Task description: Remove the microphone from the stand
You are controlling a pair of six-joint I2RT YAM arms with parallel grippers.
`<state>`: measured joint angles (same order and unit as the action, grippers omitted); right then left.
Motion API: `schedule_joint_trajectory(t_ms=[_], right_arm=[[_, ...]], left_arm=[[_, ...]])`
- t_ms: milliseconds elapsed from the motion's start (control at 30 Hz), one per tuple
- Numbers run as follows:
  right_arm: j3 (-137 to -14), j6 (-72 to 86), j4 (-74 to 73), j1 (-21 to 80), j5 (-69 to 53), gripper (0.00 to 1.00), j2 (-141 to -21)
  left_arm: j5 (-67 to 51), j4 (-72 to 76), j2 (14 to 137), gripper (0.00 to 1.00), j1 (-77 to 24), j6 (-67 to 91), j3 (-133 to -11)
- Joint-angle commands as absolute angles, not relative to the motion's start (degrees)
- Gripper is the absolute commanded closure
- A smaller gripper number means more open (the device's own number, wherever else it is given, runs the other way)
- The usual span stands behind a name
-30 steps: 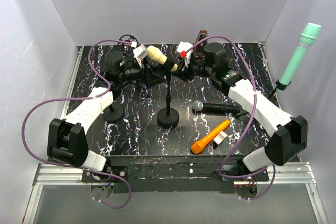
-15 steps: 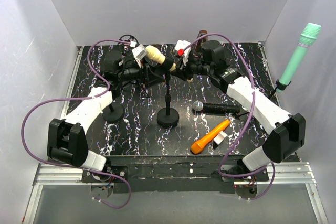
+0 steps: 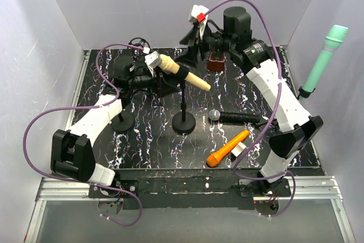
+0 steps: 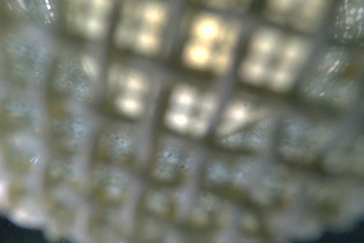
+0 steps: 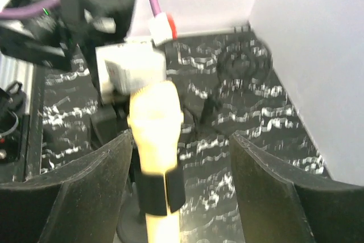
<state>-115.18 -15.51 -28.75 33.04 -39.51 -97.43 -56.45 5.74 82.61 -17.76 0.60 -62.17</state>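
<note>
Clamps left gripper (image 3: 151, 65) on mic (image 3: 185, 74) head; holds right gripper (image 3: 190, 52) wide open.
Reaches left arm (image 3: 96, 115) low and forward; holds right arm (image 3: 276, 95) high at the rear, elbow bent, wrist tilted down-left.

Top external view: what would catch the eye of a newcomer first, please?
A cream microphone sits tilted in the clip of the black stand at mid-table, its head held by the left pincer. Behind it the right pincer hangs open in the air, holding nothing. A mint-green microphone rises beside the right wall, and an orange microphone lies near the front edge.
</note>
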Motion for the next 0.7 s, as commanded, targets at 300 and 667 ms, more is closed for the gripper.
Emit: schedule_joint_trajectory(t_ms=[300, 667], right_arm=[[-125.17, -17.57, -40.78, 36.91, -50.02, 0.24, -105.47], [-124.46, -18.19, -39.47, 37.09, -46.14, 0.99, -105.83]], left_arm=[[-58.09, 0.53, 81.12, 1.0, -18.02, -6.86, -66.01], [-53.71, 1.75, 80.42, 0.37, -18.02, -1.33, -66.36]])
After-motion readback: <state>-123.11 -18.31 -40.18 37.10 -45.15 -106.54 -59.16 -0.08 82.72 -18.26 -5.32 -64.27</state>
